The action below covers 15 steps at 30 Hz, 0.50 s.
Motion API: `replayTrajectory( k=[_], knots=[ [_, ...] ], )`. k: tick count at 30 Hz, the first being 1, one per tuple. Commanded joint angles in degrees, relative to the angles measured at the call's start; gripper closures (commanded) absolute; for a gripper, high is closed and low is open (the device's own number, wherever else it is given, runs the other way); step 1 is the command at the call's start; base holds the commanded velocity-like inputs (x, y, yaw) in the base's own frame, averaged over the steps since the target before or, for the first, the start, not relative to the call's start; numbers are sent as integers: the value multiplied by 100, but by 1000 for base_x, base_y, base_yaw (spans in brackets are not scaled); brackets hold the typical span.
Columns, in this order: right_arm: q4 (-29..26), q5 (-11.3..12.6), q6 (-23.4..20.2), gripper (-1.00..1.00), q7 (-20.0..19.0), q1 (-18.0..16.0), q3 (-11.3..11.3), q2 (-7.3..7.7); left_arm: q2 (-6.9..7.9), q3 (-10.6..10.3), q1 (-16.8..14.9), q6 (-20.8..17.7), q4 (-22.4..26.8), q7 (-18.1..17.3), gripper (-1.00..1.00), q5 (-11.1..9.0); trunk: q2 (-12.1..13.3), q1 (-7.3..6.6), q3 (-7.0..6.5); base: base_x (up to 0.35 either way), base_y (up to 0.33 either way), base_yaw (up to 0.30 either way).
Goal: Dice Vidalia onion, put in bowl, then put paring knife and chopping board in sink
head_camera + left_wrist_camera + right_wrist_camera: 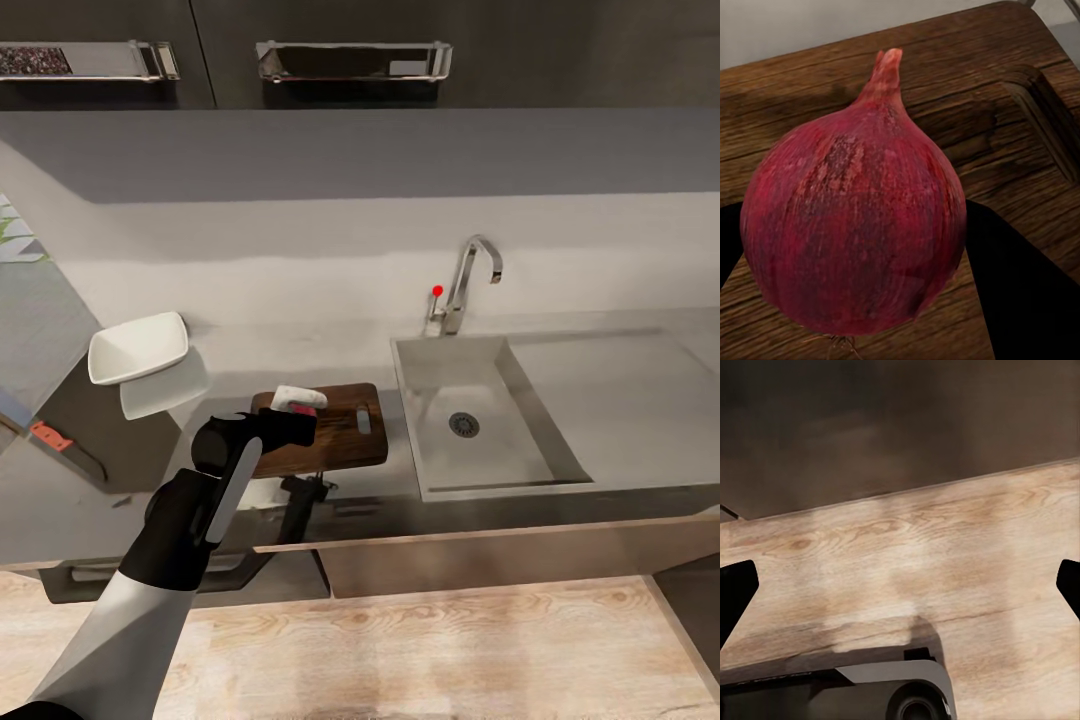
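Note:
My left gripper (298,412) is shut on the Vidalia onion (304,402), holding it low over the dark brown chopping board (340,440) on the countertop (300,345). In the left wrist view the onion (855,225) looks dark red with a pale stalk, and black fingers (1020,300) press both its sides above the board's grain (967,75). The white bowl (138,347) stands left of the board. The paring knife (52,437) lies at the far left, red-orange handle showing. The sink (480,440) sits right of the board. My right gripper (900,585) is open over the wooden floor.
The chrome tap (472,270) with a red dot stands behind the sink. A flat steel draining area (620,390) lies right of the basin. Dark wall cabinets with chrome handles (350,60) hang above. Pale wooden floor (450,650) runs below the counter's front edge.

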<state>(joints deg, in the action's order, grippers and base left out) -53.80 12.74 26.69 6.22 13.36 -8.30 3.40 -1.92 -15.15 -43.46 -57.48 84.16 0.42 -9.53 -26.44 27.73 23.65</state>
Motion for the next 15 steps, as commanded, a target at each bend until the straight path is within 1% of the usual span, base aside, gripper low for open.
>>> replayTrajectory(
  k=[1, 7, 15],
  knots=[
    [-8, 27, 12, -100, 46, 0, -31, 8, -1, -2, -4, -26, 4, 3, 100, -5, -9, 3, 8, 0, 0, 0],
    [-8, 27, 12, -100, 46, 0, -31, 8, -1, -5, -4, -26, 3, 4, 100, -5, -9, 3, 12, 0, 0, 0],
    [-8, 27, 12, -100, 46, 0, -31, 11, -1, -5, -4, -23, -4, 6, 100, -5, -9, 3, 66, 0, 0, 0]
  ],
)
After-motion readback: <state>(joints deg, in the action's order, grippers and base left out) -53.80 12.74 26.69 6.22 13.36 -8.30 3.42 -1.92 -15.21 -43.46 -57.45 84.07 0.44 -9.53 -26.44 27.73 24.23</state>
